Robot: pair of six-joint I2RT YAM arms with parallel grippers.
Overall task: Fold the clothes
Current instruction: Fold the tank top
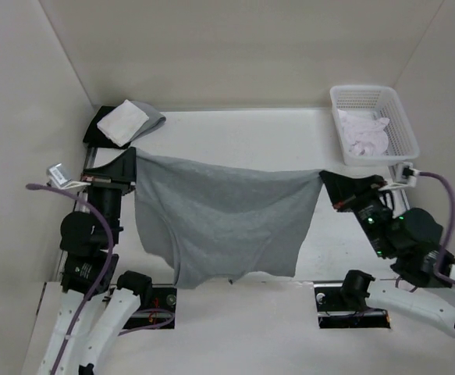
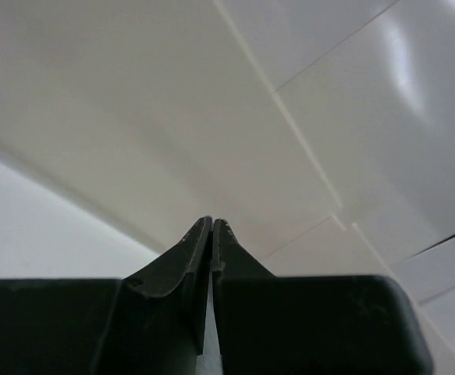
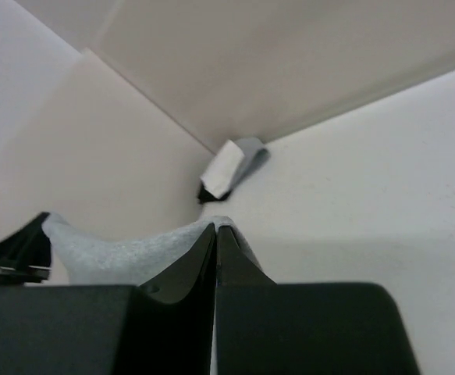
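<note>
The clothes point(image 1: 219, 219) are one plain grey garment, hanging spread between my two grippers above the white table point(image 1: 243, 133). My left gripper point(image 1: 132, 160) is shut at the garment's upper left corner. In the left wrist view its fingertips point(image 2: 212, 221) are pressed together and no fabric shows past them. My right gripper point(image 1: 325, 178) is shut on the upper right corner. Grey fabric point(image 3: 126, 250) wraps around its closed tips point(image 3: 215, 226) in the right wrist view. The garment's lower edge hangs near the arm bases.
A white basket point(image 1: 403, 117) at the back right holds a pale cloth point(image 1: 364, 133). A small white square cloth on dark and grey pieces point(image 1: 124, 121) lies at the back left corner, and the same small cloth point(image 3: 229, 168) shows in the right wrist view. Walls enclose three sides.
</note>
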